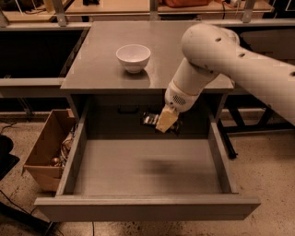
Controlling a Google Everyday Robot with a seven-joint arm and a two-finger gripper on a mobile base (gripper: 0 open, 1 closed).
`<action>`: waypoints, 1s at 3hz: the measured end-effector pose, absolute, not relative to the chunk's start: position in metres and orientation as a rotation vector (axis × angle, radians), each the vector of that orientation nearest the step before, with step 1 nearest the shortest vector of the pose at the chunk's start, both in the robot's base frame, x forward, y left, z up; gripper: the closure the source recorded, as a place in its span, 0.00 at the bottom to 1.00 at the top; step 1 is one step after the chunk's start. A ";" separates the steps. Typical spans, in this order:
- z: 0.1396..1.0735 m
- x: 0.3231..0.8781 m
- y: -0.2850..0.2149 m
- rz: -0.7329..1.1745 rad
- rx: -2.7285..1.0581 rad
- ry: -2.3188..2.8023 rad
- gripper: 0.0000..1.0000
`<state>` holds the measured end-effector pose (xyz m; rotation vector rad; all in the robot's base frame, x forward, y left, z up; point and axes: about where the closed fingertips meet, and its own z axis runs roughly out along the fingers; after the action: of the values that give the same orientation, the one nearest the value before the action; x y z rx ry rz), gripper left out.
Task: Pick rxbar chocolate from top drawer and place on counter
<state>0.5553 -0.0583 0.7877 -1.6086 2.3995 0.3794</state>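
Note:
My gripper (165, 123) hangs from the white arm above the open top drawer (147, 170), below the counter's front edge. It is shut on the rxbar chocolate (150, 120), a dark flat bar that sticks out to the left of the pale fingers (167, 119), held in the air well above the drawer floor. The grey counter (101, 64) lies behind and above the gripper, with a white bowl (133, 57) standing on it.
A brown cardboard box (46, 150) with clutter stands on the floor left of the drawer. Tan wooden tabletops (115, 7) run along the back. Dark shelving flanks the counter on both sides.

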 end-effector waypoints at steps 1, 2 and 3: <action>0.831 0.578 -0.073 0.380 -1.658 2.422 1.00; 0.879 0.609 -0.105 0.380 -1.514 2.550 1.00; 0.924 0.647 -0.134 0.332 -1.236 2.570 1.00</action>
<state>0.6465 -0.1338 0.9243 -1.2358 2.5701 0.3317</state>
